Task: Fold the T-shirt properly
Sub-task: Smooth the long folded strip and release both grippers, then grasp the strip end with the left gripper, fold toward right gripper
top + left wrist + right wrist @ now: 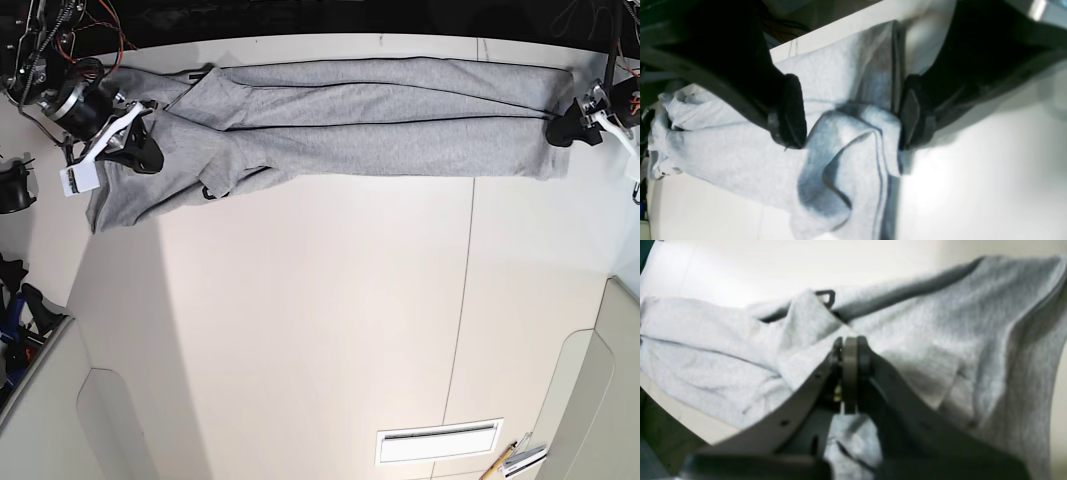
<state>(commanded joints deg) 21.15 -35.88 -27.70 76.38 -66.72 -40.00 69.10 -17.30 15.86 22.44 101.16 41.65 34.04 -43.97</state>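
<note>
The light grey T-shirt (pixel 380 130) lies stretched in a long band along the table's far edge, folded lengthwise and bunched at its left end. My right gripper (pixel 145 155) sits over that bunched end. In the right wrist view its fingers (pixel 850 346) are shut, empty, above the shirt (pixel 923 333), and a bit of black print (pixel 826 296) peeks from a fold. My left gripper (pixel 562 130) is at the shirt's right end. In the left wrist view it (pixel 851 116) is open, its two black fingers straddling a raised fold of the shirt (pixel 740 156).
The white table (pixel 320 320) spreads out in front of the shirt. A slotted white plate (pixel 437 442) and some pens (pixel 515 460) lie near the front right. Cables and dark gear (pixel 50 50) crowd the back left corner.
</note>
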